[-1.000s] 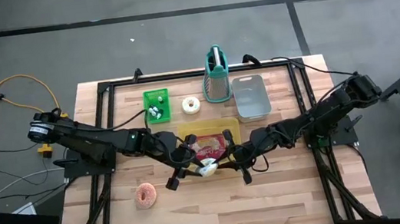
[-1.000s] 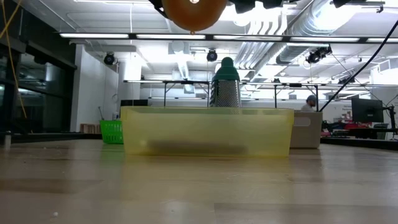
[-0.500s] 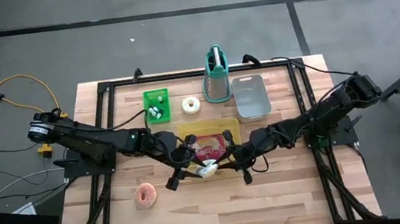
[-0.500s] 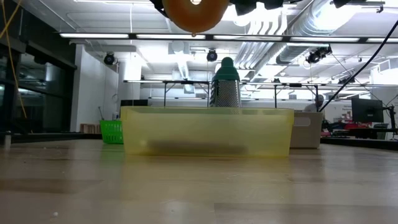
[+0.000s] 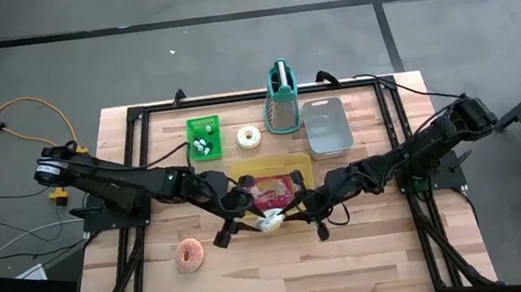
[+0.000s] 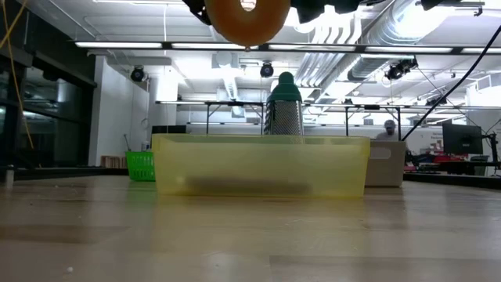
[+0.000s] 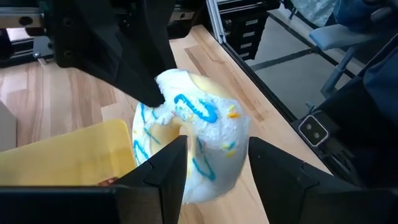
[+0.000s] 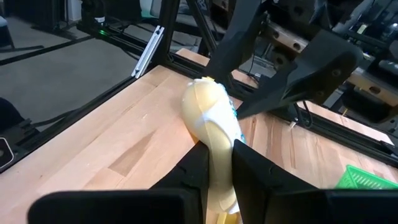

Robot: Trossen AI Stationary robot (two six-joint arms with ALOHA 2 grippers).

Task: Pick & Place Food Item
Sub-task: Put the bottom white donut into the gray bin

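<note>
A white-iced donut (image 5: 271, 222) with blue squiggles and small coloured sprinkles is held above the tabletop (image 5: 375, 252), at the near edge of a yellow bin (image 5: 284, 169) in the middle of the table. It is pinched edge-on by the right claw (image 8: 217, 163), whose two dark fingers (image 8: 193, 168) are pressed against either side of the ring. The left claw (image 7: 217, 163) is set around the same donut (image 7: 189, 146), its fingers (image 7: 168, 171) spread on both sides of the ring with a slight gap seen between pad and icing; whether they still touch it cannot be told. In the high view both arms are seen meeting over the front of the yellow bin, the left claw (image 5: 233, 220) from the left and the right claw (image 5: 302, 213) from the right, with a reddish item (image 5: 273, 200) lying inside the bin.

A pink-frosted donut (image 5: 191, 254) lies on the tabletop near the front left, well apart from the claws. A white donut (image 5: 249, 137) rests beside a green basket (image 5: 204, 138) at the back. A teal-topped grater (image 5: 281, 98) stands upright just beside a grey container (image 5: 326, 125).

In the low view the yellow bin (image 6: 258, 164) is seen at the centre, with the grater (image 6: 284, 110) behind it and a brown donut (image 6: 243, 19) close to the lens at the top edge.
</note>
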